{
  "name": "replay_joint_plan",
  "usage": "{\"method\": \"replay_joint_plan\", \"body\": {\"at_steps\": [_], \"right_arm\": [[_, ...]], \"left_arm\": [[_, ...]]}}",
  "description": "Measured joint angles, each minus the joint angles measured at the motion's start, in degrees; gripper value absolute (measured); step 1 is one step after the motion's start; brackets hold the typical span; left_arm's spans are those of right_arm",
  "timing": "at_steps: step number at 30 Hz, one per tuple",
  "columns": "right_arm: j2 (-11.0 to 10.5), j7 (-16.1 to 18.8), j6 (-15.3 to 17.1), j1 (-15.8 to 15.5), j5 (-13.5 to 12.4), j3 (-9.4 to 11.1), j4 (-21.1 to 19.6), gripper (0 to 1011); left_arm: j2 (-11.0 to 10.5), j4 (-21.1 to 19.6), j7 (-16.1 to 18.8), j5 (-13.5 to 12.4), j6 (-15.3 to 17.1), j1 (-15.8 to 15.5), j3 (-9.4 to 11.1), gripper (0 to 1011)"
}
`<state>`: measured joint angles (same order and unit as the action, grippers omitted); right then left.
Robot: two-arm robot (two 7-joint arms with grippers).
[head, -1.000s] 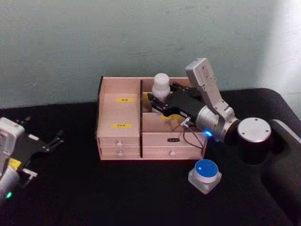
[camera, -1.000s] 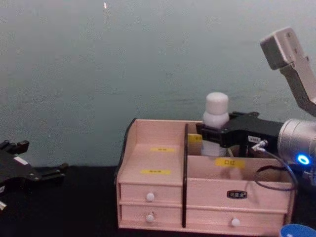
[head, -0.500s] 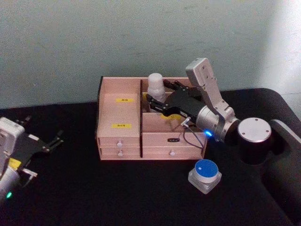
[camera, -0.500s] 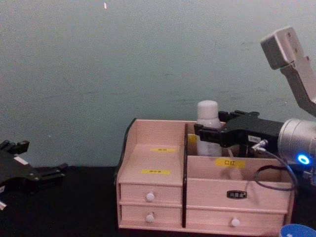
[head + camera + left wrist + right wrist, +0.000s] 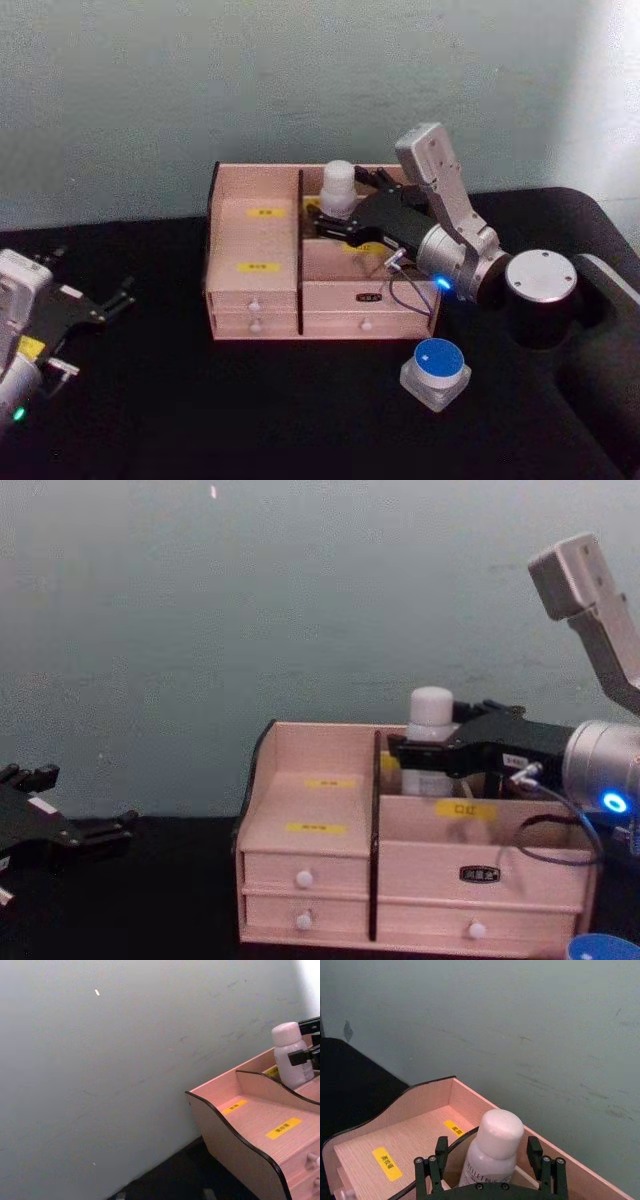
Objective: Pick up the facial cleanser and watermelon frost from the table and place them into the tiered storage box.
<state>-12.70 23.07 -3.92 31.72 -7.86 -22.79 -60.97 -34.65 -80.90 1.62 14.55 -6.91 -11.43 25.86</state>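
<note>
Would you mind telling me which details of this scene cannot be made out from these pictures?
Facial cleanser, base: chest view, hidden behind the tiered storage box wall.
Its print: right wrist view, too small to read, lower body covered by the right gripper.
Watermelon frost: chest view, cut off by the bottom edge.
Yellow labels: head view, too small to read.
Left gripper, parked at the table's left: chest view, cut by the left edge.
</note>
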Motion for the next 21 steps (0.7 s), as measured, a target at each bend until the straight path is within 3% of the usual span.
{"method": "replay_joint_plan", "body": {"at_steps": [4, 12, 21], "right_arm": [[-0.23, -0.16, -0.12, -0.50, 0.00, 0.24, -0.95, 1003], [-2.58, 0.15, -0.68, -4.14, -0.95, 1.80, -8.01, 1003], [-8.88, 4.06, 0.17, -12.17, -6.53, 5.26, -20.83, 1002]], "left_arm": [[0.00, 0.00, 0.00, 0.00, 0.00, 0.00, 0.00, 1001], [0.00, 0.00, 0.00, 0.00, 0.00, 0.00, 0.00, 1001], [0.00, 0.00, 0.00, 0.00, 0.00, 0.00, 0.00, 1001]]}}
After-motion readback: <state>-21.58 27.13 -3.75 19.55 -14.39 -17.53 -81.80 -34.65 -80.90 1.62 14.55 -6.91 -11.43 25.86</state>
